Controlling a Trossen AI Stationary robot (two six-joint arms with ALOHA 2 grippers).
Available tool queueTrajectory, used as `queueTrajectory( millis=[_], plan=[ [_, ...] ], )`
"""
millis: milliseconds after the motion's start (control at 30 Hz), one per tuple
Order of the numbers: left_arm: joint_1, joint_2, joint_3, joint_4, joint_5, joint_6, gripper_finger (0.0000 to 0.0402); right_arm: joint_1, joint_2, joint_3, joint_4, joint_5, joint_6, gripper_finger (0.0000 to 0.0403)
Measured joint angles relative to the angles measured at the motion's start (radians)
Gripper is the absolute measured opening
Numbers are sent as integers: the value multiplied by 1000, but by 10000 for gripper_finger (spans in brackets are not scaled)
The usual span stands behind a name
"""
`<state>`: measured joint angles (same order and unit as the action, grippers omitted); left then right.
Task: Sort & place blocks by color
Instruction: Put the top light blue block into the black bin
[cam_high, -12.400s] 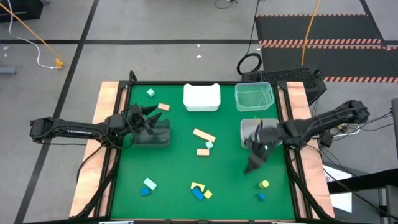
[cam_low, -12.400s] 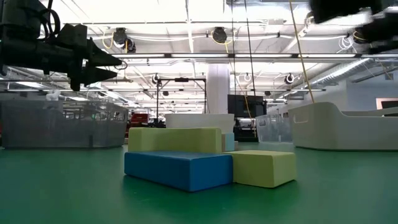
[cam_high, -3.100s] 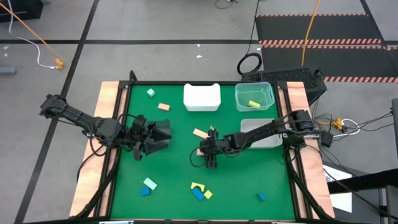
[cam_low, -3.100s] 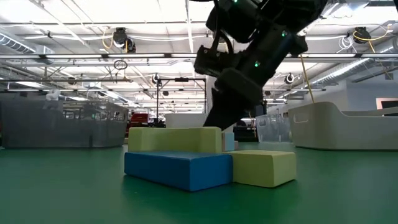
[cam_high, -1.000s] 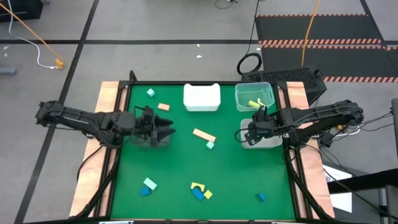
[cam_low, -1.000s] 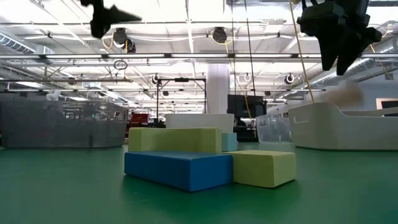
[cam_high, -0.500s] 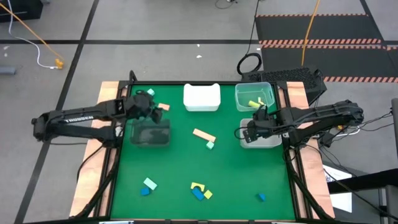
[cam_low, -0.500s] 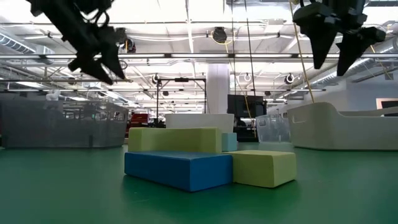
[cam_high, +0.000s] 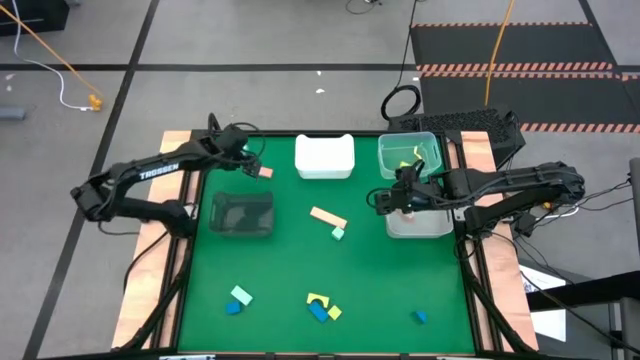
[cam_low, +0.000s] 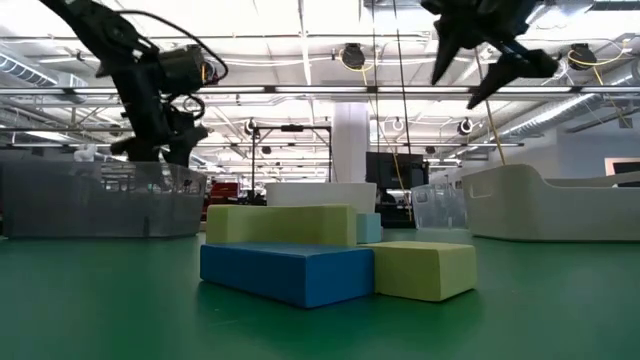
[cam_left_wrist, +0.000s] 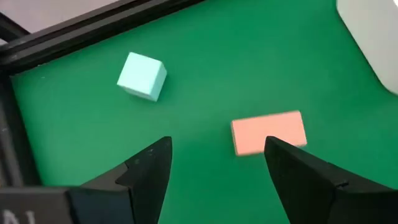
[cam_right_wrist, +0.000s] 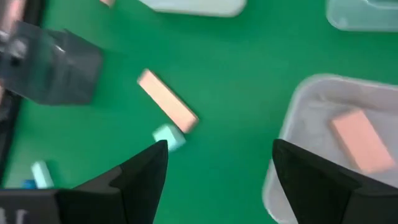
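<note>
My left gripper (cam_left_wrist: 214, 149) is open and hovers over the table's far left part (cam_high: 247, 157), above a mint cube (cam_left_wrist: 142, 76) and a tan-pink block (cam_left_wrist: 268, 132) that lie flat on the mat. My right gripper (cam_right_wrist: 217, 155) is open, just left of the translucent bin (cam_high: 425, 222), high above the mat (cam_low: 480, 55). A tan-pink block (cam_right_wrist: 360, 140) lies in that bin. A tan-pink bar (cam_high: 328, 217) and a mint cube (cam_high: 338, 233) rest mid-table. Blue, yellow and mint blocks (cam_high: 320, 308) sit near the near edge, with one blue block (cam_high: 420, 317) apart.
A dark bin (cam_high: 243, 215) sits left of centre, a white bin (cam_high: 324, 156) at the far edge, and a clear bin (cam_high: 409, 155) with a yellow block in it. In the low view a blue bar (cam_low: 285, 270) and yellow blocks fill the foreground.
My left gripper has swung from above the dark bin toward the far edge and now hangs over the mint cube and tan-pink block, still open. My right gripper has shifted toward the far edge, also open.
</note>
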<state>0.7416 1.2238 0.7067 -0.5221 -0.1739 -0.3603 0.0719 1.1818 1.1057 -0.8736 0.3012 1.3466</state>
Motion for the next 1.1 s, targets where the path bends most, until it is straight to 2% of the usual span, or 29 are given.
queueTrajectory(
  millis=[133,333,500,700,867,1100],
  plan=[
    [62,39,0,67,9,13,257,-1,28,0,74,44,-23,277],
    [132,72,0,164,73,25,257,-31,113,0,159,36,-109,277],
    [147,91,0,149,81,-31,257,-72,177,0,182,-45,-180,277],
    [144,152,0,185,113,-21,257,-104,210,0,224,-68,-234,277],
    [149,199,0,199,28,-9,257,-113,210,0,250,-67,-239,277],
    [154,200,0,289,2,38,257,-113,210,0,268,-67,-262,277]
  ],
)
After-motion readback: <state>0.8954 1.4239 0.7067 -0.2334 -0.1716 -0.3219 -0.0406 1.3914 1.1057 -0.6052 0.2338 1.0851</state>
